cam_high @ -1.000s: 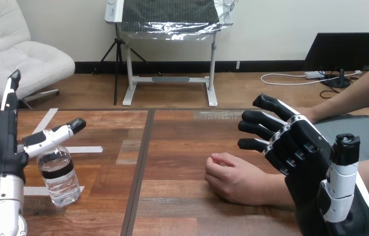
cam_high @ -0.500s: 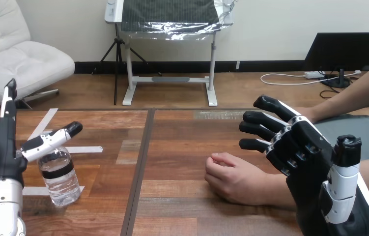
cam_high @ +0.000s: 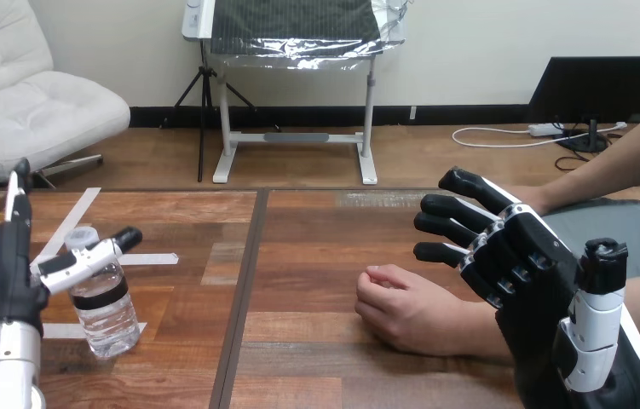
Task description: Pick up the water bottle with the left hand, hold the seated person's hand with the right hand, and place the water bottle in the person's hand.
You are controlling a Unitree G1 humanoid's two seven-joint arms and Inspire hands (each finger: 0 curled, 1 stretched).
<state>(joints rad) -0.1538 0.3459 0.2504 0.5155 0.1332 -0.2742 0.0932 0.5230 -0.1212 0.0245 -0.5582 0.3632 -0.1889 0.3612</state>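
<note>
1. Two hands open; left hand (cam_high: 5, 273) at lower left, fingers straight up, thumb stretched across the neck of the water bottle (cam_high: 105, 311), not curled round it.
2. Water bottle upright on the table (cam_high: 316, 256), lower left.
3. Right hand (cam_high: 525, 277) at lower right, fingers spread, over the wrist behind the person's hand (cam_high: 406, 311); contact unclear.

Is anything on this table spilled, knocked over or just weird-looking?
Nothing stands out. The water bottle stands upright and capped on the table, with no spill around it; the person's hand rests loosely closed on the wood. Only the white tape strips look unusual, likely markers.
</note>
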